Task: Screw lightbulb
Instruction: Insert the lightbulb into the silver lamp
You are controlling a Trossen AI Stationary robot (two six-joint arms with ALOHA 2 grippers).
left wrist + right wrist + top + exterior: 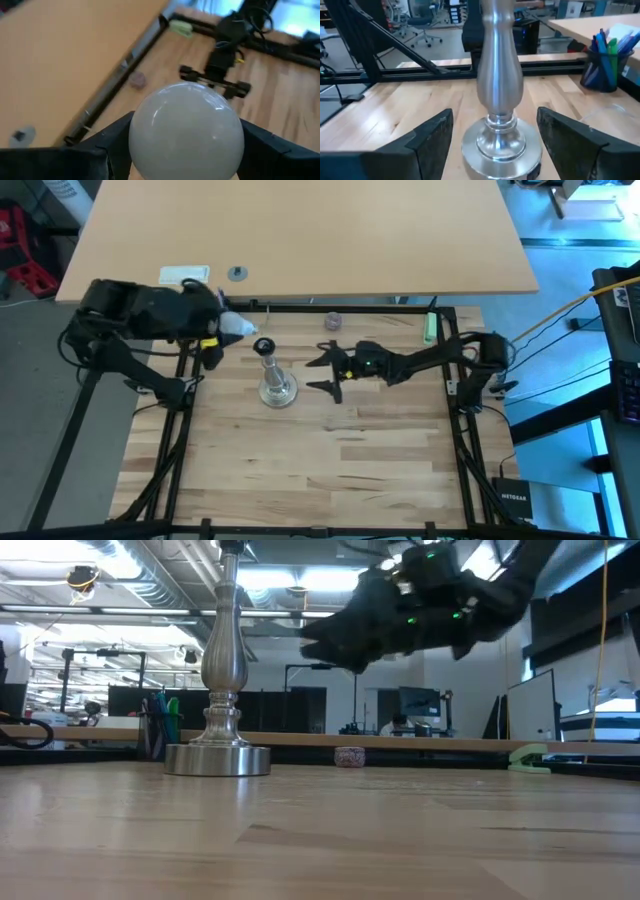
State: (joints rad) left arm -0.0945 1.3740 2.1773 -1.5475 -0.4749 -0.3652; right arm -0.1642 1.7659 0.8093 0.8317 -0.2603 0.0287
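The white frosted lightbulb point(186, 132) sits between the fingers of my left gripper point(226, 328), raised at the far left of the wooden table, just left of the stand's top. The silvery stand point(277, 385) rests upright on its round base point(217, 758), its dark socket point(264, 347) facing up. My right gripper point(325, 373) is open and held level a little to the right of the stand, pointing at its stem point(500, 85). Its fingers touch nothing. The bulb's threaded base points right, toward the stand. My left gripper pinches the bulb's round glass globe by its two opposite sides point(137, 145), one dark finger point(112, 142) on each. The fingers slant downward from the table's left. The bulb is lifted clear of the table and the stand.
A small purplish-grey round object point(332, 321) lies near the far edge, right of the stand. A green object point(430, 328) lies at the far right by the black frame. A tan tabletop point(300, 230) lies beyond. Bare wood spreads toward the near edge point(320, 480).
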